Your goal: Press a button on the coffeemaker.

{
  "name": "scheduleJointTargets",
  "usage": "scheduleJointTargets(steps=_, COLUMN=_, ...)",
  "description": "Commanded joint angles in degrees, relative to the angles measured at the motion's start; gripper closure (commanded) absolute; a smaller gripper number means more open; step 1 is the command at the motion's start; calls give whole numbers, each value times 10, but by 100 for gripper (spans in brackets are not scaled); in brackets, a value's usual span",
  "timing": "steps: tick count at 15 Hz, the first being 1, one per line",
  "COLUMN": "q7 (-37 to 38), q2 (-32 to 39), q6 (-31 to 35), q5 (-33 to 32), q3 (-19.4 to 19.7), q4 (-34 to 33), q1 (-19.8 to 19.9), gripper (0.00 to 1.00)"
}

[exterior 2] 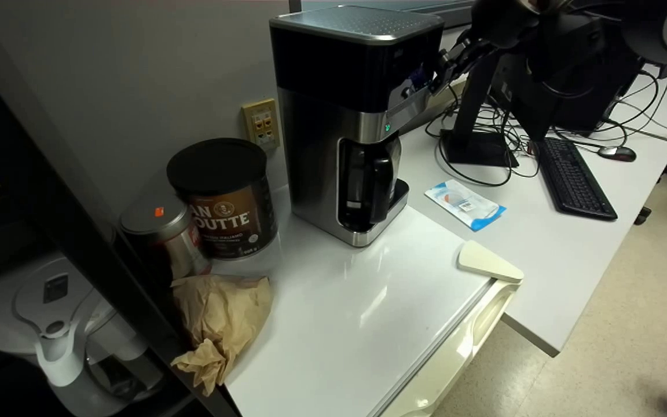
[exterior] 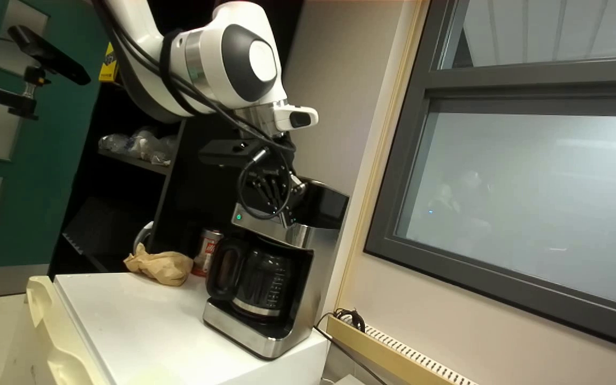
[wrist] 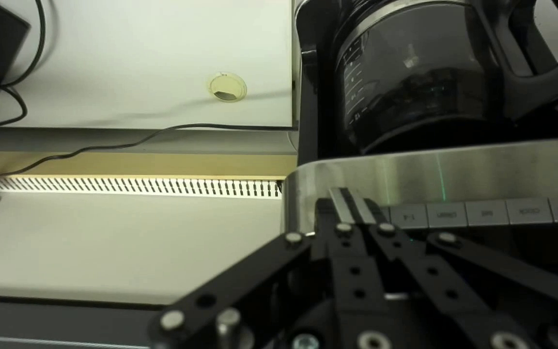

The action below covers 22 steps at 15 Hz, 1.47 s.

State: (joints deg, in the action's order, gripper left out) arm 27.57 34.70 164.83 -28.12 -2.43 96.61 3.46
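– Which step is in hand here?

– The press itself, it is judged. The gripper (wrist: pixel 349 205) is held at the upper front of the coffeemaker (exterior 2: pixel 330 127), which is set on a white cabinet (exterior: pixel 142 310) with a coffee tin (exterior 2: pixel 224 200) beside it.

– Can it be told whether anything is being pushed?

– It cannot. In the wrist view, the row of buttons (wrist: pixel 487 213) along the coffeemaker's front can be seen from 1-4 to the picture's right edge; whatever lies between is not hidden by the fingers (wrist: pixel 341 206). They are seen very near that front, yet contact cannot be confirmed.

– And how are the fingers set?

– They are held together, tip beside tip, with only a thin dark line between; nothing is seen to be grasped, so a blunt push can be given with them.

– What is called for next?

– A short, straight push into the coffeemaker's front, it would seem, then a backing off. Care should be taken that no neighbouring button is caught and that the coffeemaker is not shoved back over the cabinet
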Motion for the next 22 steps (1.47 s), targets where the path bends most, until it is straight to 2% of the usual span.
scheduleJointTargets(steps=1, q7=-50, q2=29, q6=5, q5=98, q3=51, q4=-39, q1=-52, gripper=99)
scheduleJointTargets(steps=7, q7=-97, q2=17, q6=9, q5=173, q3=73, q4=-20, q1=-76, gripper=99)
scheduleJointTargets(steps=13, q7=-171, q2=-90, q6=4, q5=212, q3=38, q4=114, q1=-63, gripper=100)
scheduleJointTargets(steps=17, q7=-207, q2=-158, q6=-3, q5=207, q3=31, q4=191, q1=-65, gripper=100)
scheduleJointTargets(steps=22, q7=-228, q2=-238, q6=7, q5=147, q3=59, q4=275, q1=-80, gripper=100)
